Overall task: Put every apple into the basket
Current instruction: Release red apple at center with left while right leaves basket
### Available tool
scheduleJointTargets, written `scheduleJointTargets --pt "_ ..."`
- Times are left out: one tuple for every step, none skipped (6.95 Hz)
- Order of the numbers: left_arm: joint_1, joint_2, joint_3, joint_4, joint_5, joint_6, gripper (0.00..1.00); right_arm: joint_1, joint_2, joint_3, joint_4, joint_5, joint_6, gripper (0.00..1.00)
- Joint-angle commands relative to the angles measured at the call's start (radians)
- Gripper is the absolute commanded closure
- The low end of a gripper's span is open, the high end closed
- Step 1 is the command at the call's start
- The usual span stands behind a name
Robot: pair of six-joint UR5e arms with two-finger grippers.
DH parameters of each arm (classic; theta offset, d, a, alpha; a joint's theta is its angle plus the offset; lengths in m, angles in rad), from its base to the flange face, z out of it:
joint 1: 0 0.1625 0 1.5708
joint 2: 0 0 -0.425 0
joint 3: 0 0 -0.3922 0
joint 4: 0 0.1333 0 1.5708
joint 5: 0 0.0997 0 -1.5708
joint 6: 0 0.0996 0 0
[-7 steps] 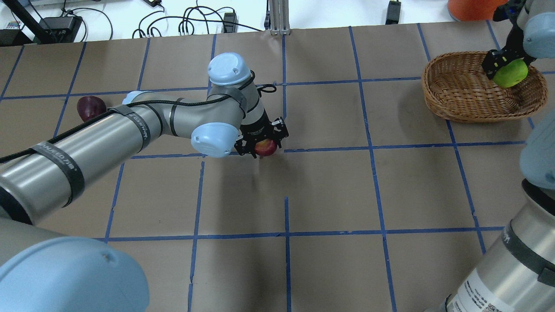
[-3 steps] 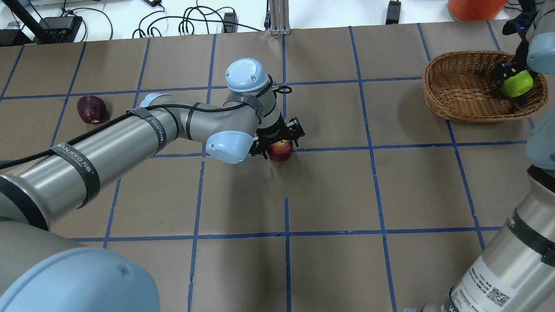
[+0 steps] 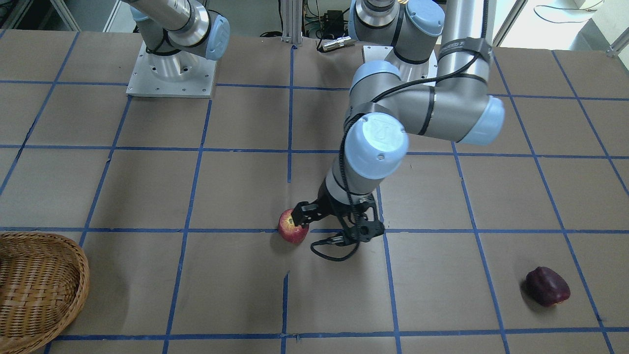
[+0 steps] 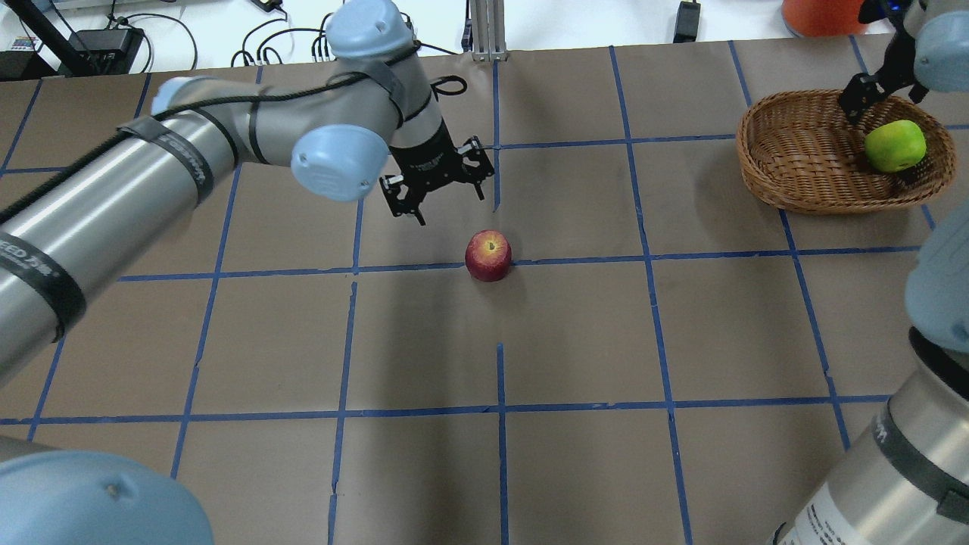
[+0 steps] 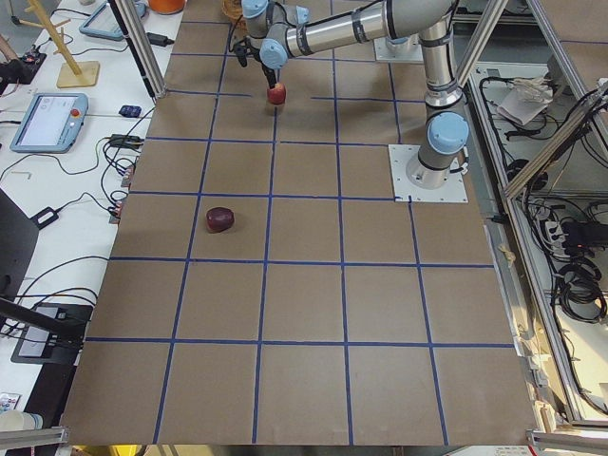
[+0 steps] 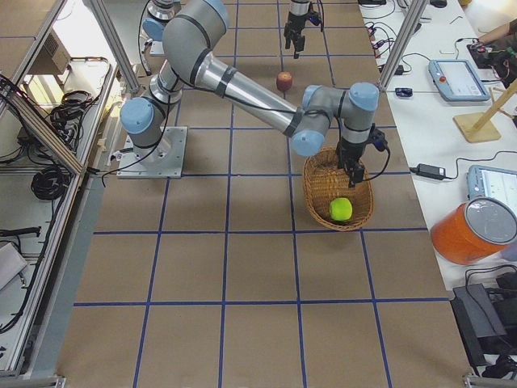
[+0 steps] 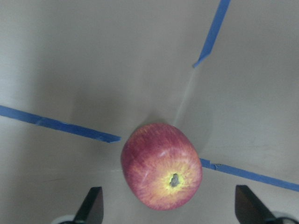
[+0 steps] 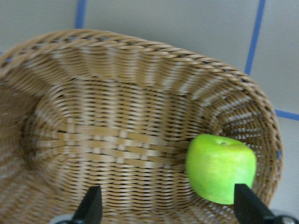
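The red apple [image 4: 488, 256] stands free on the brown table, stem end up, on a blue tape line; it also shows in the front view [image 3: 293, 227]. My left gripper [image 4: 447, 200] is open and empty, raised just beyond the apple. In the left wrist view the apple [image 7: 161, 172] lies below, between the spread fingertips [image 7: 93, 207]. The yellow-green apple [image 4: 895, 145] lies inside the wicker basket [image 4: 764, 163] at the far right. My right gripper [image 4: 870, 98] is open and empty above it. The maroon apple [image 3: 548, 286] lies alone at the table's left end, hidden by my left arm in the overhead view.
An orange container [image 4: 825, 15] stands beyond the basket. An aluminium post [image 4: 484, 30] and cables sit at the far table edge. Both arm bases [image 3: 169, 73] are at the near side.
My left gripper let go of the red apple on the table and rose almost straight up. My right gripper released the green apple into the basket and lifted.
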Motion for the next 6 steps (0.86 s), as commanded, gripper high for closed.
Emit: scheduleJointTargets --pt "0.206 0.012 0.051 -0.107 0.151 0.411 0.00 0.233 -0.081 0.003 0.147 0.113 0.225 0.00" --pt "0.274 -0.012 0.069 -0.089 0.255 0.626 0.00 0.305 -0.084 0.004 0.208 0.196 0.367 0.00" --pt "0.390 -0.031 0.052 0.000 0.264 0.757 0.00 0.380 -0.084 0.006 0.219 0.307 0.568 0.00" --pt "0.501 -0.065 0.049 0.070 0.262 0.875 0.00 0.468 -0.075 0.014 0.220 0.347 0.756 0.00" --pt "0.558 -0.104 0.049 0.147 0.262 1.005 0.00 0.535 -0.064 0.043 0.206 0.351 0.872 0.00" --pt "0.595 -0.152 0.049 0.253 0.253 1.051 0.00 0.565 -0.051 0.085 0.204 0.352 0.911 0.00"
